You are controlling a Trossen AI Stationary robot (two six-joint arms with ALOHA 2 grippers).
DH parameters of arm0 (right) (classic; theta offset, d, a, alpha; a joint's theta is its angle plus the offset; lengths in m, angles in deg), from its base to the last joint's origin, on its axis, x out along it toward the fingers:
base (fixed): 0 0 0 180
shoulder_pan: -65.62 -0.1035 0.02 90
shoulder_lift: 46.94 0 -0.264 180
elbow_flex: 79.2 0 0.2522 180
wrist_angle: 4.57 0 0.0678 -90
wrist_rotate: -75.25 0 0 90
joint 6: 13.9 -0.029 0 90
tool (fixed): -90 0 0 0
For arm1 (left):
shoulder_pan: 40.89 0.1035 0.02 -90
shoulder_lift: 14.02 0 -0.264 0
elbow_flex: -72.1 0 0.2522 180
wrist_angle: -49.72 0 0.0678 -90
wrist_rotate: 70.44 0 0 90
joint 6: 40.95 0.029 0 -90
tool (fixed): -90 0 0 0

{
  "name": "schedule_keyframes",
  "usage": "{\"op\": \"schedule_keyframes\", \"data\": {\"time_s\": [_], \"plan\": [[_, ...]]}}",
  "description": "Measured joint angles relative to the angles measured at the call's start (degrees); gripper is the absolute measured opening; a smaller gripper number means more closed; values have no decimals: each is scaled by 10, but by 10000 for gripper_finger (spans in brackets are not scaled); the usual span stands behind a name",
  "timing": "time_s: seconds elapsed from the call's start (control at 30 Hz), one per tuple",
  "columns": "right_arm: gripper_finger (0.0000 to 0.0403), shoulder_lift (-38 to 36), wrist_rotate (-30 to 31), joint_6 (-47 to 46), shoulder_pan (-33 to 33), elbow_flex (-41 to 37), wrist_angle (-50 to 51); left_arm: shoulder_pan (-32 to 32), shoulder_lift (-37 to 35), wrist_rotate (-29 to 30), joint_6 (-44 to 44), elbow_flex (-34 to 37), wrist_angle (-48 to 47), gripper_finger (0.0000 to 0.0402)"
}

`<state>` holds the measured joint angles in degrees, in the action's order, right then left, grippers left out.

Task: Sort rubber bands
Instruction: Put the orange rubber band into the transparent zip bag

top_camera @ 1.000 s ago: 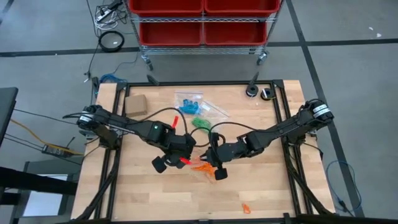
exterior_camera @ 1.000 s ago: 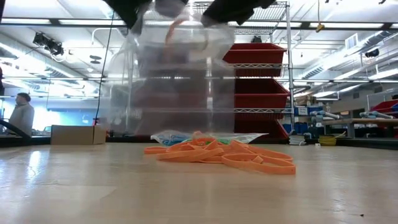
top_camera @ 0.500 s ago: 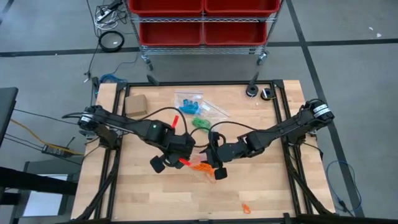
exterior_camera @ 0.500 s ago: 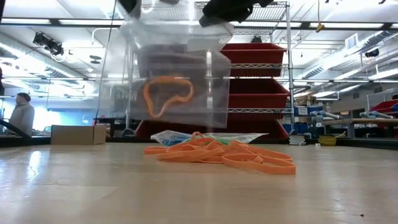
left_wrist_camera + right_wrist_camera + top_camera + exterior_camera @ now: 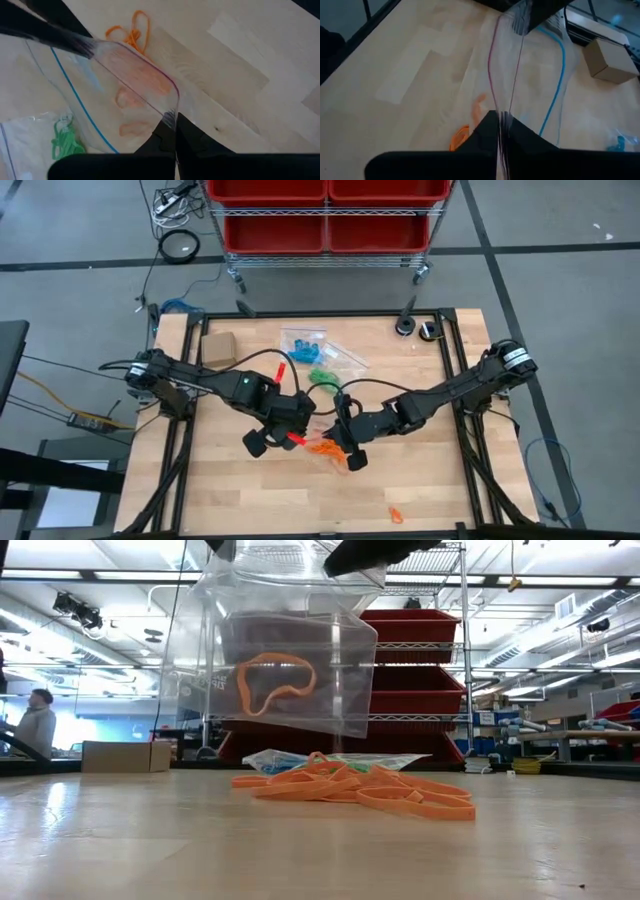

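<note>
Pinching the top edge of a clear zip bag (image 5: 285, 660) from opposite ends, both grippers hold it up off the table (image 5: 420, 490). The left gripper (image 5: 172, 131) has its fingers pressed together on one corner of the bag's rim, and the right gripper (image 5: 501, 131) has its fingers clamped on the rim as well, the plastic running away between them toward the other arm. In the low view the bag hangs above the tabletop with its mouth uppermost, and one orange rubber band (image 5: 272, 682) lies curled inside it, against the near wall, well clear of the wood below.

Directly under the hanging bag, a loose pile of orange rubber bands (image 5: 355, 788) rests on the table; from above it shows as an orange patch (image 5: 322, 447) between the two grippers. Farther back lie two more clear bags: one holding green bands (image 5: 322, 377), just beyond the grippers, and one holding blue bands (image 5: 304, 345) behind that. A single orange band (image 5: 396, 514) lies apart near the front edge of the table. A small tan cardboard box (image 5: 218, 347) stands toward the back left corner, near the left arm, touching none of the bags.
</note>
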<state>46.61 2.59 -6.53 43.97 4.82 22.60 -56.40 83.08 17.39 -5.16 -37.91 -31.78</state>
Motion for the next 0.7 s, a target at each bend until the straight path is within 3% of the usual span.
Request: {"op": "schedule_keyframes", "data": {"time_s": [0.13,0.47,0.57,0.7], "plan": [[1,0,7,0,-1,0,1,0,0,6,-13,0,0,11],[0,0,41,4,-9,0,-3,0,0,10,-21,0,-2,83],[0,0,41,4,-9,0,-7,0,0,33,-16,0,-12,75],[0,0,46,3,-9,0,-8,1,0,54,-11,0,-18,25]]}}
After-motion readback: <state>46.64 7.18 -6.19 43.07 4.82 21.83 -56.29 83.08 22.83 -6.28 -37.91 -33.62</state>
